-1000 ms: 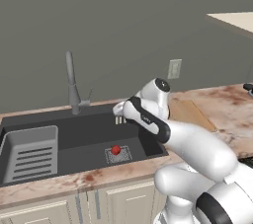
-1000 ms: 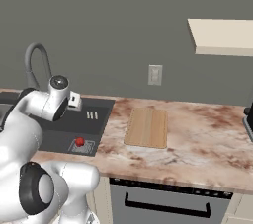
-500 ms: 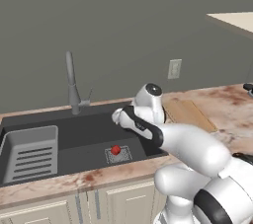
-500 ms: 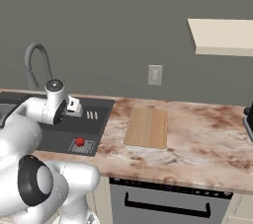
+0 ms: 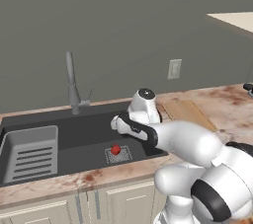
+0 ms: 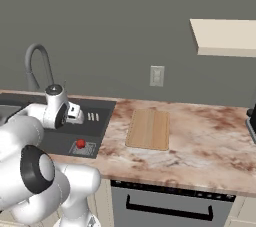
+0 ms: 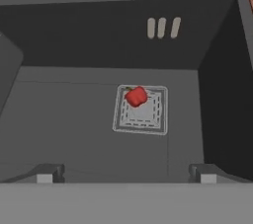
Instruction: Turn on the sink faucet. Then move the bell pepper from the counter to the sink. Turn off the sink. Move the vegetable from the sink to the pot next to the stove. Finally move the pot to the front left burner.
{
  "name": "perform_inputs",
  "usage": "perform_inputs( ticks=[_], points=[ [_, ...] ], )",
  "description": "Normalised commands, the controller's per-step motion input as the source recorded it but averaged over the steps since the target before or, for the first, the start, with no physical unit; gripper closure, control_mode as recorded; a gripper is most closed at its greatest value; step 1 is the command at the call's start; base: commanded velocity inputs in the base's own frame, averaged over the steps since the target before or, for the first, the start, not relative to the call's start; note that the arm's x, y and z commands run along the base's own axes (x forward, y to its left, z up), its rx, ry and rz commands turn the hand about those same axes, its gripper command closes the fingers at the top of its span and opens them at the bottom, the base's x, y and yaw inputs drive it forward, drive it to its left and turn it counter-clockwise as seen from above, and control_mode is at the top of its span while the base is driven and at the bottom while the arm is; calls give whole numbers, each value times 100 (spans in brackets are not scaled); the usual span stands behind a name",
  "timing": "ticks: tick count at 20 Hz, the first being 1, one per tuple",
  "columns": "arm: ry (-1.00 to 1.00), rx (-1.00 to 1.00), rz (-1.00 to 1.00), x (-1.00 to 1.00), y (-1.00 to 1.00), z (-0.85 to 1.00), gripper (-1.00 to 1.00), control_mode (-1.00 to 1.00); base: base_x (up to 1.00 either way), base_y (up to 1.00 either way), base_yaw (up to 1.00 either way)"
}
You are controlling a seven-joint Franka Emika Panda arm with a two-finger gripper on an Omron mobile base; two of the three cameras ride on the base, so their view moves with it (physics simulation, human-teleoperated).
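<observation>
pincer: we see the gripper (image 7: pixel 126 174) with its fingers spread wide and nothing between them, hanging over the sink (image 7: pixel 74 114)
pepper: the bell pepper (image 7: pixel 136 95) sits on the drain grate (image 7: pixel 141 110) at the grate's far edge, on the basin floor
relation: we judge the pepper lies ahead of and below the open fingers, roughly centred between them
axis: roundish, so no long axis matters
faucet: the sink faucet (image 5: pixel 72 83) stands at the sink's back edge
</observation>
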Motion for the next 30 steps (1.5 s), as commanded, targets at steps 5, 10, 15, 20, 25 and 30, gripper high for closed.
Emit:
perform_inputs(
  ticks=[5, 10, 15, 20, 25, 30],
  points=[
    [5, -3, 0, 0, -1, -33, -100, -100, 0, 0, 0],
    [2, 0, 0, -7, -8, -25, -100, -100, 0, 0, 0],
    [1, 0, 0, -3, -2, -26, -100, -100, 0, 0, 0],
    [0, -4, 0, 0, 0, -35, -100, -100, 0, 0, 0],
    [0, -5, 0, 6, 0, -31, -100, -100, 0, 0, 0],
    [0, -4, 0, 12, 5, -15, -100, -100, 0, 0, 0]
  ],
)
